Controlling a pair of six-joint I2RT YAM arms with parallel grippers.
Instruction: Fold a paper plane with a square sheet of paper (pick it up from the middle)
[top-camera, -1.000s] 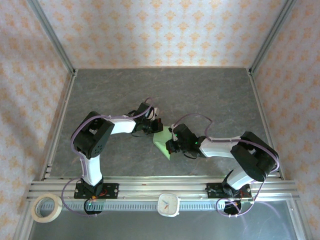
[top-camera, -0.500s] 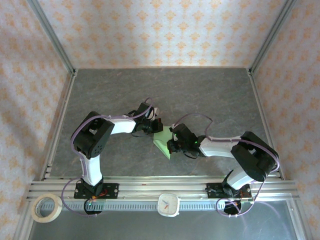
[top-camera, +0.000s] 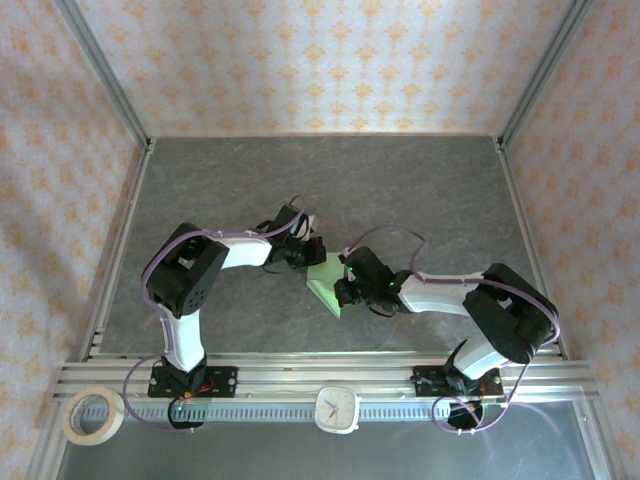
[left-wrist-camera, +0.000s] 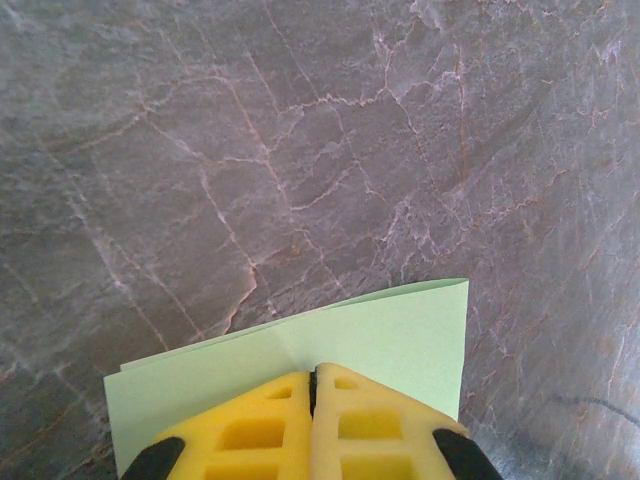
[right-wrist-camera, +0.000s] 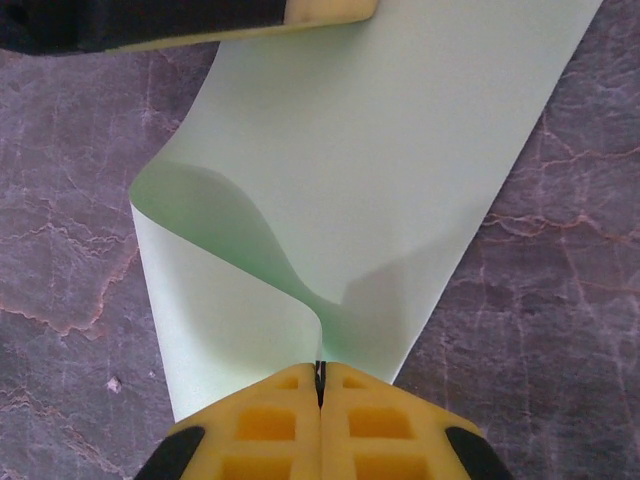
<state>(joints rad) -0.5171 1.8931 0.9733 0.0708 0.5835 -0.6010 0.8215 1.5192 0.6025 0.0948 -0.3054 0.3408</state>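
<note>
The square sheet of paper (top-camera: 325, 281), pale green and folded over, lies on the grey table between the two arms. My right gripper (right-wrist-camera: 320, 372) is shut on it, pinching its near part (right-wrist-camera: 360, 180) up into a curved ridge; the same gripper shows from above (top-camera: 340, 291). My left gripper (left-wrist-camera: 313, 375) is shut, its yellow fingertips resting on the paper's flat part (left-wrist-camera: 390, 330), with nothing showing between them. From above it sits at the sheet's far-left corner (top-camera: 312, 259). Both left fingers stop short of the paper's far edge. A finished paper plane is out of view.
A roll of tape (top-camera: 93, 415) and a white clock (top-camera: 337, 408) sit beyond the aluminium rail (top-camera: 300, 378) at the near edge. Patterned walls with metal frame posts (top-camera: 100, 75) close in the marbled table (top-camera: 400, 190) on three sides.
</note>
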